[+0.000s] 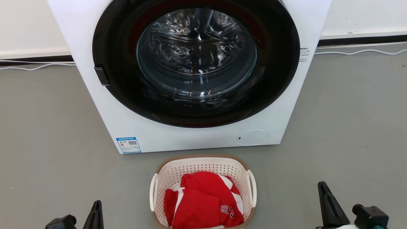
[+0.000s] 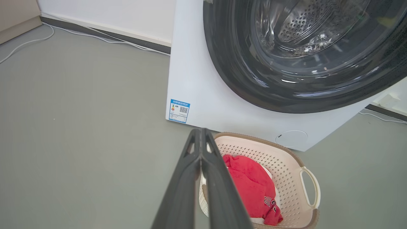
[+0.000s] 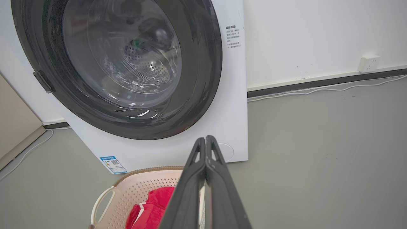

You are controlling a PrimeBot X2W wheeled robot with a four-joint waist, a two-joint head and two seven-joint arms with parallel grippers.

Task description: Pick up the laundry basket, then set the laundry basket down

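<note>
The laundry basket [image 1: 202, 163], cream-white and perforated with a brown rim, stands on the grey floor just in front of the washing machine, a red and white garment [image 1: 203, 200] piled inside. Its white loop handles [image 1: 252, 188] sit on either side. My left gripper [image 1: 95, 206] hangs low to the basket's left, well apart from it, fingers pressed together with nothing between them. My right gripper [image 1: 322, 187] is to the basket's right, likewise shut and empty. In the left wrist view the basket [image 2: 286, 159] lies right of my gripper [image 2: 201, 132]; in the right wrist view the basket [image 3: 143, 184] lies left of my gripper [image 3: 206, 140].
A white front-loading washing machine [image 1: 133, 127] with a shut dark round door [image 1: 197, 60] stands directly behind the basket. White cables [image 1: 35, 67] run along the wall's base. Grey floor [image 1: 349, 127] spreads on both sides.
</note>
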